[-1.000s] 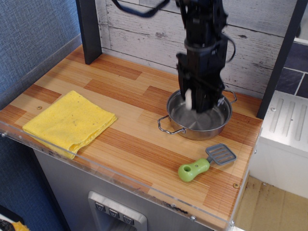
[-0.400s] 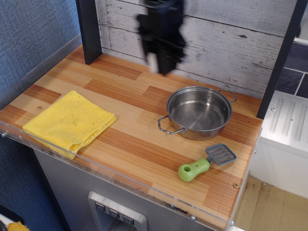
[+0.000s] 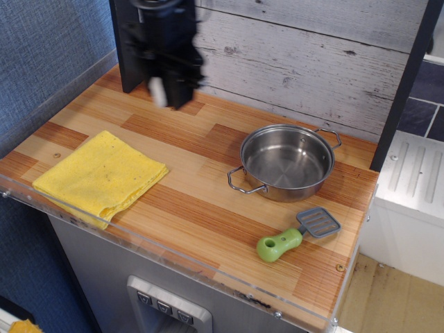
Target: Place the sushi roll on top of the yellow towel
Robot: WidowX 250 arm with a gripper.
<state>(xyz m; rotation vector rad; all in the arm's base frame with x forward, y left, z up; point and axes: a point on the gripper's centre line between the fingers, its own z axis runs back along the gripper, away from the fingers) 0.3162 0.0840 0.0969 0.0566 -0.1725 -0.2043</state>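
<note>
My black gripper (image 3: 165,91) hangs blurred above the back left of the wooden counter. It is shut on the sushi roll (image 3: 159,90), of which a white end shows between the fingers. The roll is held in the air, well above the counter. The yellow towel (image 3: 100,175) lies flat and folded at the front left, below and to the left of the gripper.
An empty steel pan (image 3: 287,161) with two handles stands at the right. A green-handled grey spatula (image 3: 295,235) lies in front of it near the front right edge. A dark post (image 3: 127,48) stands at the back left, close behind the gripper.
The gripper lifted the sushi roll out of the steel pan and carried it left across the back of the counter. The pan is now empty.
</note>
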